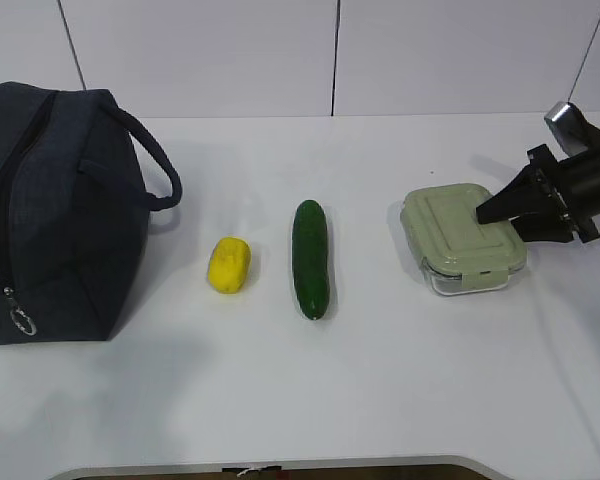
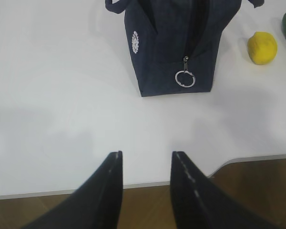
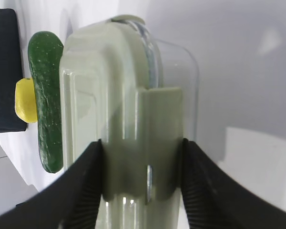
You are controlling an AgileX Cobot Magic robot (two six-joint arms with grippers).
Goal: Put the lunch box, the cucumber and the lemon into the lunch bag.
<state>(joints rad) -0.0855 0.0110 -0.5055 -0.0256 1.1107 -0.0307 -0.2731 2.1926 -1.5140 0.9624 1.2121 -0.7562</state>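
Lying in one row on the white table (image 1: 380,400) are the four things of the task. From left to right in the exterior view they are the lunch bag (image 1: 50,210), the lemon (image 1: 229,264), the cucumber (image 1: 311,258) and the lunch box (image 1: 462,238). They are apart from each other, and nothing stands between them. Behind the table there is a pale panelled wall (image 1: 330,50).

The cucumber lies with its long axis from the near side to the far side of the table, almost straight. The lemon lies beside it, slightly tilted, near the end of the bag. The lunch box lies flat with its green lid on top, and its long sides are turned a little against the table edge. The bag stands upright; its zipper runs along the top and down the end face, and a metal ring pull (image 2: 185,78) hangs at the lower end of the zipper. A small round white emblem (image 2: 135,41) is on the side of the bag, but its writing is too small to read.

The right gripper (image 3: 143,162) is at the right side of the lunch box. Its two black fingers (image 3: 86,186) stand on both sides of the snap flap of the lid and press against it. The left gripper (image 2: 145,162) hangs over the near table edge, well apart from the bag, with its fingers spread and nothing between them.
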